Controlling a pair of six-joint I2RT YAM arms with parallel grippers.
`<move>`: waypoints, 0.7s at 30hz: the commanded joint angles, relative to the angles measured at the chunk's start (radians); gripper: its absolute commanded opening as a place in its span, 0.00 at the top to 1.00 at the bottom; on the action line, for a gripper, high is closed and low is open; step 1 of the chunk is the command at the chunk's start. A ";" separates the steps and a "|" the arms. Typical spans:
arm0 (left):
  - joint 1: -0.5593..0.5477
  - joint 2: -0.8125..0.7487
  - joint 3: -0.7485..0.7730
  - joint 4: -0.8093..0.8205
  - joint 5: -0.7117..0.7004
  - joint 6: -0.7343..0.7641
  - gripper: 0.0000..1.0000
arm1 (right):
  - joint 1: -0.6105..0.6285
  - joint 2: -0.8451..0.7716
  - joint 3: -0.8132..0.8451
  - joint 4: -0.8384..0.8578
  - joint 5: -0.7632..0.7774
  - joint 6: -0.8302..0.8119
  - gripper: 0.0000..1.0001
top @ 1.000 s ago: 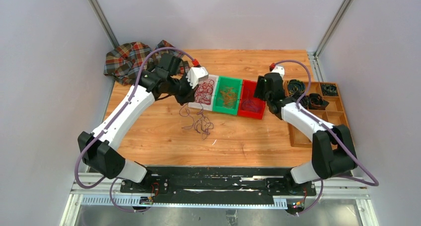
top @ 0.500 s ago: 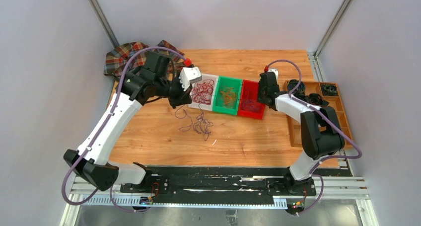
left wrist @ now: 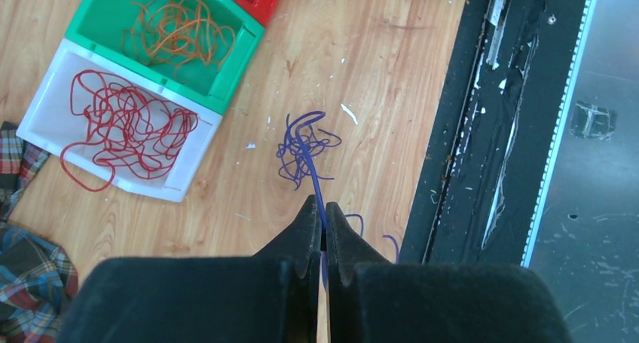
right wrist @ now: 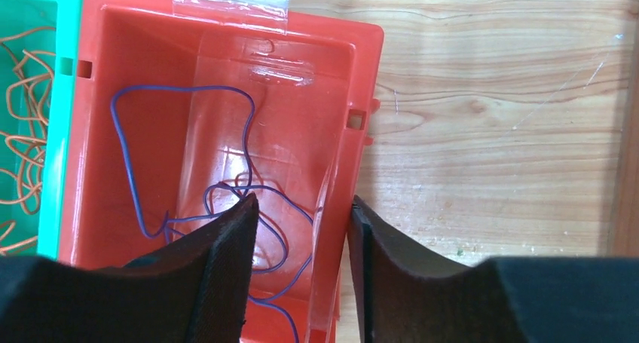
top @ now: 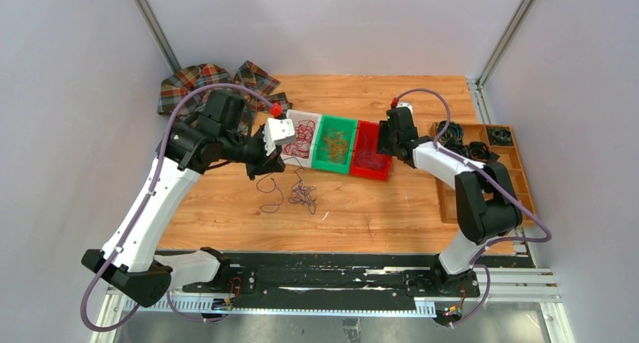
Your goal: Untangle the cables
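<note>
My left gripper [left wrist: 324, 213] [top: 261, 162] is shut on a purple cable that runs down to a small purple tangle [left wrist: 304, 143] [top: 302, 196] lying on the wooden table. Red cables [left wrist: 124, 124] fill the white bin [top: 290, 158]. Orange cables [left wrist: 179, 30] lie in the green bin [top: 350, 143]. My right gripper [right wrist: 301, 207] [top: 384, 148] stands open astride the right wall of the red bin [right wrist: 151, 41] [top: 368, 171], one finger inside, one outside. Loose purple cable [right wrist: 246, 139] lies in that bin.
A plaid cloth [top: 200, 87] is bunched at the back left corner. A wooden compartment tray [top: 512, 181] with black items stands at the right. The black base rail [top: 331, 271] runs along the near edge.
My left arm has pulled left and toward the front, dragging the purple cable along. The row of bins has slid left with my right gripper on the red bin's edge.
</note>
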 commanded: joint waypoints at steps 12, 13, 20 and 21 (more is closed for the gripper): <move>0.002 0.008 0.122 -0.026 0.061 0.073 1.00 | 0.286 -0.526 -0.176 0.230 -0.159 -0.139 0.29; 0.002 0.012 0.135 -0.026 0.057 0.071 1.00 | 0.324 -0.557 -0.200 0.286 -0.215 -0.153 0.28; 0.002 0.030 0.251 -0.024 0.048 0.031 1.00 | 0.532 -0.575 -0.215 0.444 -0.396 -0.237 0.28; 0.001 0.031 0.261 -0.024 0.051 0.025 1.00 | 0.540 -0.554 -0.205 0.451 -0.422 -0.237 0.28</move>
